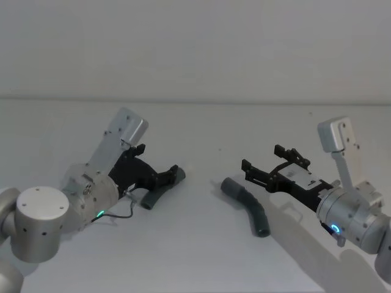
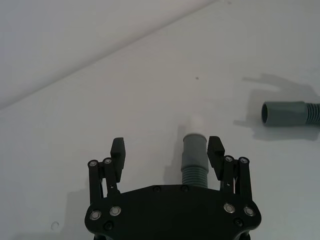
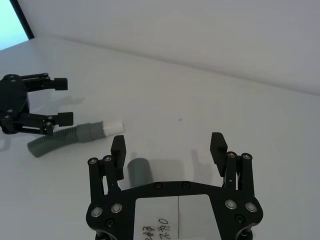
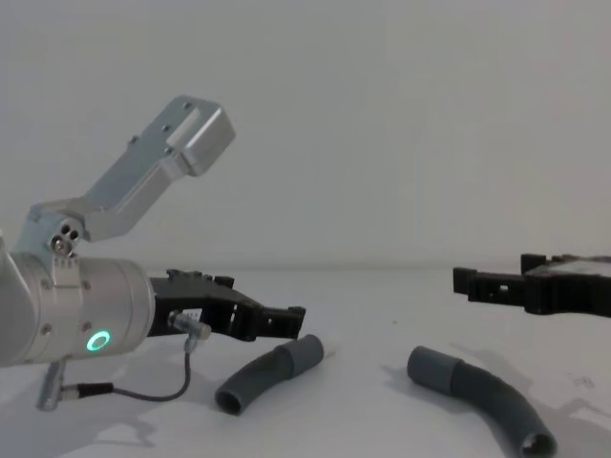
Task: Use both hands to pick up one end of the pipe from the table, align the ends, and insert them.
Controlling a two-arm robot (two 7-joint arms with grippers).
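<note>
My left gripper (image 2: 166, 149) is spread open with the cuff (image 2: 194, 149) of the short hose (image 2: 195, 172) lying between its fingers (image 2: 118, 152), close to one, placed to pinch near the joining end. The long hose (image 1: 247, 204) rests on the table (image 1: 195, 259). My right gripper (image 3: 169, 146) hangs open just above that hose's cuff, off-centre.

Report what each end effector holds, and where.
Nothing held. The left end effector and right end effector stand open; the short pipe and long pipe lie ungripped.
</note>
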